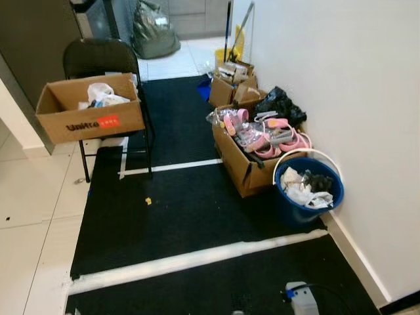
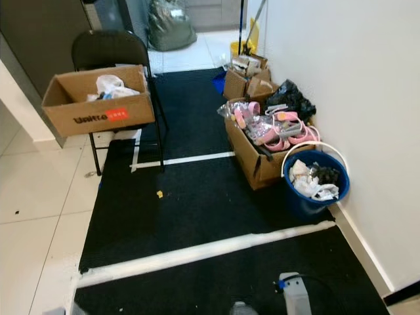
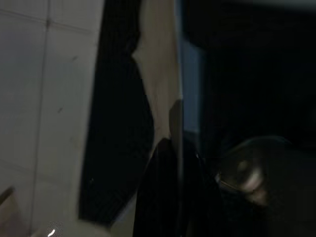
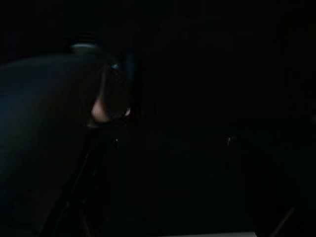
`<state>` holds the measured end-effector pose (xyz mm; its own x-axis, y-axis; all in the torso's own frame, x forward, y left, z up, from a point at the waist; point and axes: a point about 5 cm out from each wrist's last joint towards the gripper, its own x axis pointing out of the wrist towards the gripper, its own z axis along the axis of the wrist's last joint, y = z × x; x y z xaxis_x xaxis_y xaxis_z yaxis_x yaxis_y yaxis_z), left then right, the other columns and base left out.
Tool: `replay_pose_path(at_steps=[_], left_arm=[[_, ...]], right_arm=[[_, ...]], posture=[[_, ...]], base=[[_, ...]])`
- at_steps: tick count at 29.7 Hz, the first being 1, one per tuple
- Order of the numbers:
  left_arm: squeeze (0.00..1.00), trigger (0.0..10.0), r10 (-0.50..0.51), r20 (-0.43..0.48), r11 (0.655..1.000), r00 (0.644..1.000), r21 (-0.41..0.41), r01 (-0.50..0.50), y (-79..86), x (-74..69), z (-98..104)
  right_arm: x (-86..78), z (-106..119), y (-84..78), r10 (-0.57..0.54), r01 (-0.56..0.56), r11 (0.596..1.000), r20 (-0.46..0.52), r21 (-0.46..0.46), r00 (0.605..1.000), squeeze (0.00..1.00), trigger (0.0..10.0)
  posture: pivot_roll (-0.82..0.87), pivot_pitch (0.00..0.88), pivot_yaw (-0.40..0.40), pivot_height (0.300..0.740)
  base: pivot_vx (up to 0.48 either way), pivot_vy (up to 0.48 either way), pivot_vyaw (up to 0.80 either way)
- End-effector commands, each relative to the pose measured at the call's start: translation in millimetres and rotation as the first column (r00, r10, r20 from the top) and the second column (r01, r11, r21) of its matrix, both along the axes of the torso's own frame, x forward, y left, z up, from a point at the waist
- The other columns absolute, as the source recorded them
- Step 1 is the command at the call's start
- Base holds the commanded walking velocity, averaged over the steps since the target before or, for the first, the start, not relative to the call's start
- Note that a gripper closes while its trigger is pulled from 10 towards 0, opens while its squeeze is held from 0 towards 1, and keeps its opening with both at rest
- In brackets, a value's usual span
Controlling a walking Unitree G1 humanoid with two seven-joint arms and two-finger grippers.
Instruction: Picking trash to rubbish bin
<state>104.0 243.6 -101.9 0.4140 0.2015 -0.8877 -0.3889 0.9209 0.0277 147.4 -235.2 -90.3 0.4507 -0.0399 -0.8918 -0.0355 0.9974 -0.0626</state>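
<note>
Trash, a small yellow scrap, lies on the black carpet left of centre in the head views, well apart from the blue bucket at the right, which stands against the white wall and holds crumpled white and dark waste. Just beside the bucket, toward the upper middle, an open cardboard box is heaped with pink items. More small boxes and a black bag sit farther along the wall.

At the upper left a black folding chair carries a large cardboard box with a red label and white plastic inside. Two white tape lines cross the carpet; pale floor tiles border it on the left. A dark sack and a yellow mop bucket stand at the top of the frame.

The left wrist view shows tile, carpet edge and a dark finger, blurred. The right wrist view is nearly black. Whether either arm's fingers are spread or pressed together, I cannot tell.
</note>
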Motion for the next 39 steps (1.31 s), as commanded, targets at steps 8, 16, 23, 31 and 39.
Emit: replay_pose_path(at_steps=[8,16,23,31,39], left_arm=[[0.0,10.0,-0.026,-0.046,1.0,0.999,0.005,0.026,-1.9,-12.7,-4],[0.0,10.0,-0.024,-0.023,1.0,0.999,0.02,0.024,2.1,-6.8,-1],[0.0,10.0,0.062,0.16,0.99,0.985,0.114,-0.081,35.8,37.7,24],[0.0,10.0,0.075,0.427,0.948,0.901,0.249,-0.197,87.1,92.4,80],[0.0,10.0,-0.082,0.706,0.888,0.703,0.372,-0.271,122.7,151.4,168]], right_arm=[[0.0,-1,2.3,0.017,-0.017,1.0,0.001,-0.005,1.0,0.0,10.0],[0.3,1,-5.3,-0.025,0.025,0.998,0.007,-0.052,1.0,0.0,10.0],[4.6,2,-3.6,-0.005,0.005,0.999,0.011,-0.054,1.0,0.0,10.0],[6.0,2,-2.7,0.008,-0.008,0.998,0.009,-0.057,1.0,0.0,10.0],[2.7,1,-1.8,0.016,-0.016,0.998,-0.003,-0.059,1.0,0.0,10.0]], posture=[[-0.02,0.072,0.083,0.74],[-0.02,0.06,0.084,0.74],[-0.01,0.051,0.078,0.74],[0.0,0.055,0.075,0.74],[0.01,0.066,0.077,0.74]], base=[[0.48,0.0,0.14],[0.48,0.0,0.44],[0.48,0.0,0.0],[0.48,0.0,0.0],[0.48,0.0,0.0]])
